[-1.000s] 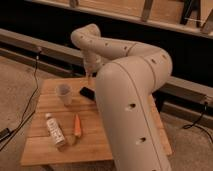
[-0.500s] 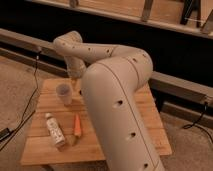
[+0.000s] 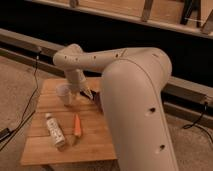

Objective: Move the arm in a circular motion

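The arm is a thick beige-white tube that fills the right half of the camera view. It rises from the bottom edge, bends near the top and reaches left to a rounded joint. From there a shorter segment drops toward the wooden table. The gripper hangs at its end, low over the table's far side. It is just right of a clear plastic cup and holds nothing that I can see.
A white bottle lies on the table's left front with an orange carrot beside it. A dark object sits behind the gripper. Black cables trail over the carpet at left, and a low ledge runs behind.
The rounded joint swung left, then dropped lower toward the table. The thick near segment shifted left, then back right. The cup, bottle and carrot have stayed put.
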`<state>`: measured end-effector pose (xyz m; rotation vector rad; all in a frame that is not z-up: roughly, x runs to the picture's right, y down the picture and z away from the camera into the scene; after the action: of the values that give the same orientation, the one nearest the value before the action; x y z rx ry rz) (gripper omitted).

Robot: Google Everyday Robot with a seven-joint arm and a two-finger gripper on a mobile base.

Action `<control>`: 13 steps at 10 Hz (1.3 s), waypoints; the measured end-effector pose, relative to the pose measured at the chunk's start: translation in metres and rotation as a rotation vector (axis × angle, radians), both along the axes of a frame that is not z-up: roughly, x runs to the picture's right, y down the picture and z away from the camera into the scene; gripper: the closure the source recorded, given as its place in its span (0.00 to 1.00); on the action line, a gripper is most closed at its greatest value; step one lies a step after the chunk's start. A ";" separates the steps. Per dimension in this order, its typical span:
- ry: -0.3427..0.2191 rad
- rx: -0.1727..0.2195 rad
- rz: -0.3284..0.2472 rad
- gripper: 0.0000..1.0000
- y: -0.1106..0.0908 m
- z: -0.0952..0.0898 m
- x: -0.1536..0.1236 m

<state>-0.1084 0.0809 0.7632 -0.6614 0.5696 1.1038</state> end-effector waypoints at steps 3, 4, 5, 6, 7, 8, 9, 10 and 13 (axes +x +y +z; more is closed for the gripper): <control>0.029 -0.010 0.027 0.35 0.029 -0.009 0.037; 0.039 -0.006 0.039 0.35 0.032 -0.010 0.046; 0.049 0.003 0.051 0.35 0.033 -0.010 0.055; 0.045 0.006 0.051 0.35 0.033 -0.010 0.053; 0.042 0.005 0.048 0.35 0.033 -0.010 0.051; 0.042 0.005 0.048 0.35 0.033 -0.010 0.051; 0.045 0.005 0.050 0.35 0.033 -0.010 0.053; 0.045 0.004 0.049 0.35 0.033 -0.010 0.053; 0.042 0.004 0.047 0.35 0.034 -0.010 0.051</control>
<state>-0.0574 0.1146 0.7532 -0.6524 0.5907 1.1650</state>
